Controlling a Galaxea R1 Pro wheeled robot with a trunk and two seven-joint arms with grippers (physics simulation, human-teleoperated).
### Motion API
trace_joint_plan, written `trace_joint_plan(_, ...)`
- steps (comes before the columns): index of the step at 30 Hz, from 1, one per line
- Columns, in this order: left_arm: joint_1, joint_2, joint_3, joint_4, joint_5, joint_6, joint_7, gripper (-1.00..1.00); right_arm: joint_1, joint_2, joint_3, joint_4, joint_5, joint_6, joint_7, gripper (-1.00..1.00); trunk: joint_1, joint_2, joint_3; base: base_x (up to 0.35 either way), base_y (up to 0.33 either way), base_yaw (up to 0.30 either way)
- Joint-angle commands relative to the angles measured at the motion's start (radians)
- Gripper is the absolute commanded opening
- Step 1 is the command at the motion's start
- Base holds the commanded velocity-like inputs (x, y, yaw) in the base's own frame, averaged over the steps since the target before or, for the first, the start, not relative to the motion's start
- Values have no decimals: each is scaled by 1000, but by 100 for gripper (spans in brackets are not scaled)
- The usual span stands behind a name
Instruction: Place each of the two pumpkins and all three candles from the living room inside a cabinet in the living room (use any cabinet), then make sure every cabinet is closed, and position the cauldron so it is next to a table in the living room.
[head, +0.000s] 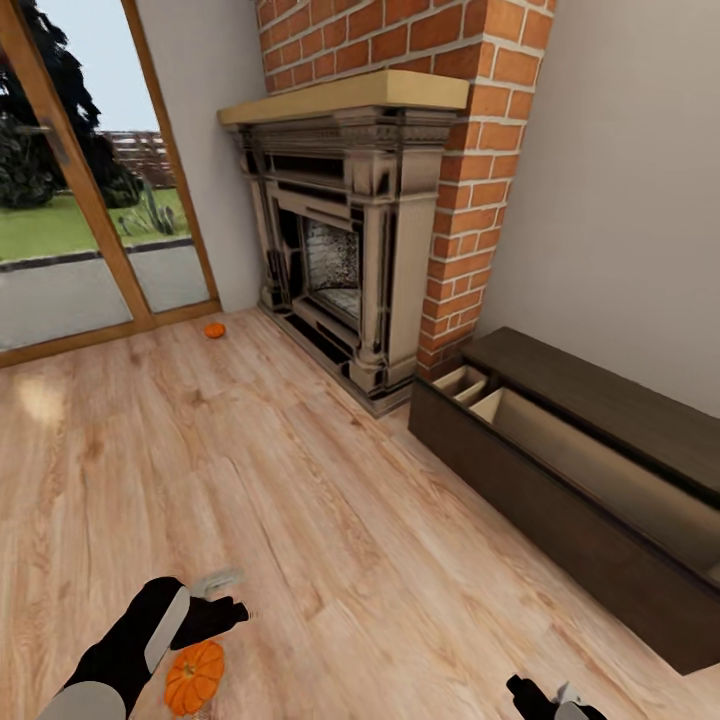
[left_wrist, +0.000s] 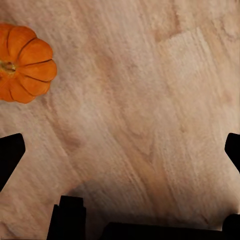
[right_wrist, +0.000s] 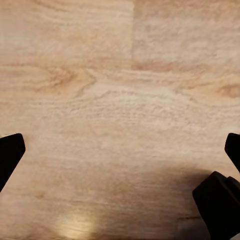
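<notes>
One orange ribbed pumpkin (head: 195, 675) lies on the wood floor just beside my left gripper (head: 215, 608). In the left wrist view that pumpkin (left_wrist: 22, 62) sits off to one side, outside the open left gripper (left_wrist: 120, 150), whose fingers (left_wrist: 10, 155) hold nothing. A second small pumpkin (head: 214, 330) rests on the floor far ahead by the glass door. The long dark-brown cabinet (head: 560, 525) stands against the right wall with its drawer pulled out, pale inside showing. My right gripper (head: 545, 695) hovers low over bare floor, open (right_wrist: 120, 152) and empty.
A dark fireplace (head: 340, 250) in a brick chimney stands ahead, left of the cabinet. A glass door with a wooden frame (head: 90, 200) fills the left wall. Wood floor (head: 330, 500) stretches between me, the fireplace and the cabinet.
</notes>
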Motion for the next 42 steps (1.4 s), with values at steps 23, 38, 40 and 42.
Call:
trace_joint_plan(23,0,0,0,0,-1,0,0,100,0,34,39,0,54,-113,-1,100,0,0,23,0,0,240)
trace_joint_plan(38,0,0,0,0,0,-15,0,100,0,36,39,0,54,-113,-1,100,0,0,42,1,-1,207)
trace_joint_plan(40,0,0,0,1,1,-39,0,100,0,36,39,0,54,-114,-1,100,0,0,44,61,-95,207)
trace_joint_plan(42,0,0,0,1,2,-48,0,100,0,36,39,0,54,-114,-1,100,0,0,47,99,-162,207)
